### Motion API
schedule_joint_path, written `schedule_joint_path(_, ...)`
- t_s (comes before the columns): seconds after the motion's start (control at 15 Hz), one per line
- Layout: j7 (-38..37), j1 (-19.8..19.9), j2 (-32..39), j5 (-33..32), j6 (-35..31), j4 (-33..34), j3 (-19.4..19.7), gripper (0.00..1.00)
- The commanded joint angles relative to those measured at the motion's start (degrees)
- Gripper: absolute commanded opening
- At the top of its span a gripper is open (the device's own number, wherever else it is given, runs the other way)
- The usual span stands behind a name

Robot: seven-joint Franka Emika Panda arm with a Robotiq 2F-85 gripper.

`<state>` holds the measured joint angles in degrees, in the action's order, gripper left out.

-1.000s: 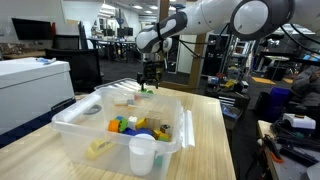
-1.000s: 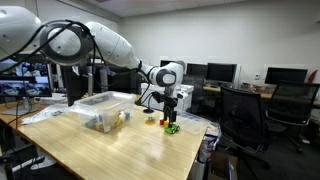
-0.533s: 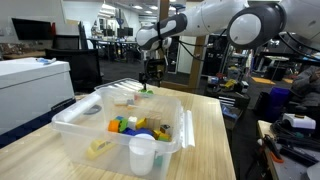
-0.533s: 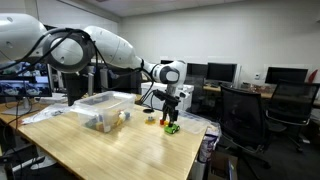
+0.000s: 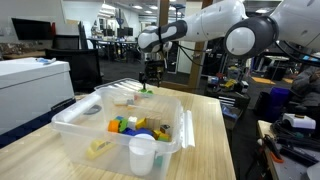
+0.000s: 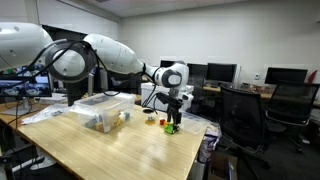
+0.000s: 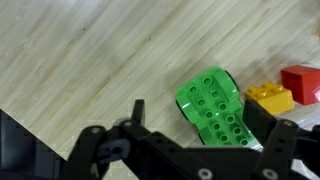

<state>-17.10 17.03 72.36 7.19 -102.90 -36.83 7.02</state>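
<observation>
Two fingers [image 7: 137, 112] of my gripper [image 7: 197, 112] stand spread apart, holding nothing, low over the wooden table [image 7: 90, 50]. The green block [image 7: 215, 105] lies flat between them, studs up. A yellow block [image 7: 270, 97] sits just beside it, with a red block [image 7: 302, 82] next to that. In an exterior view the clear bin [image 5: 75, 128] stands well apart.

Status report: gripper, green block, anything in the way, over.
Gripper open, over green studded plastic block. Block flat on wooden table, ungripped. Yellow brick, red brick close beside it.
</observation>
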Motion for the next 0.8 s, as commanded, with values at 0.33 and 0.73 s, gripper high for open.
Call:
schedule_joint_path(0.33,-0.4,-1.6,5.0,0.0,-1.1,6.6,-0.3,1.00)
schedule_joint_path(0.73,-0.7,-1.6,5.0,-0.1,-2.0,7.5,0.2,0.89)
